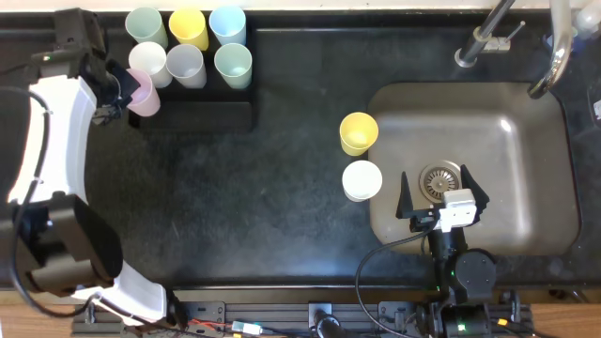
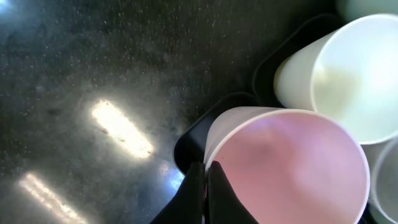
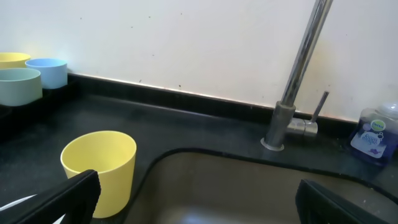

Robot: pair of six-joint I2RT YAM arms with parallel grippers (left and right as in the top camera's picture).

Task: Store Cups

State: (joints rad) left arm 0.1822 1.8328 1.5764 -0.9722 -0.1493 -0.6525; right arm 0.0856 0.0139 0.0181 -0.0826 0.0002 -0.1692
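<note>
Dark speckled surface [image 1: 282,188], largest of all, backed by a pale wall along the far edge. Sunk into the right half, a steel sink [image 1: 526,141]. In the far left corner, a black rack [image 1: 218,115], loaded with six upright cups in two rows.

Behind the sink at the far edge, a tall metal tap [image 1: 488,36].

Left hand [image 1: 117,86] at the rack's near left corner, fingers [image 2: 194,186] pressed almost together and pinching the rim of the pink cup [image 1: 143,92]. Mouth of that cup turned upward, just beside the rack's white cup [image 1: 147,58], over a dark slot of the rack. Unclear whether seated in the slot or held above it.

Right hand [image 1: 441,195] over the sink near the drain [image 1: 439,176], spread wide and gripping nothing.

In the rack's far row: pale green cup [image 1: 146,23], yellow cup [image 1: 188,26], blue cup [image 1: 227,23]. In the near row, after the white one: grey cup [image 1: 185,64], green cup [image 1: 233,64].

Well apart from the rack, upright on the surface just beside the sink's left rim: loose yellow cup [image 1: 358,132] and, nearer the near edge, loose white cup [image 1: 362,180], close together.

Smallest, a blue soap bottle [image 3: 373,138] near the tap along the far edge.
</note>
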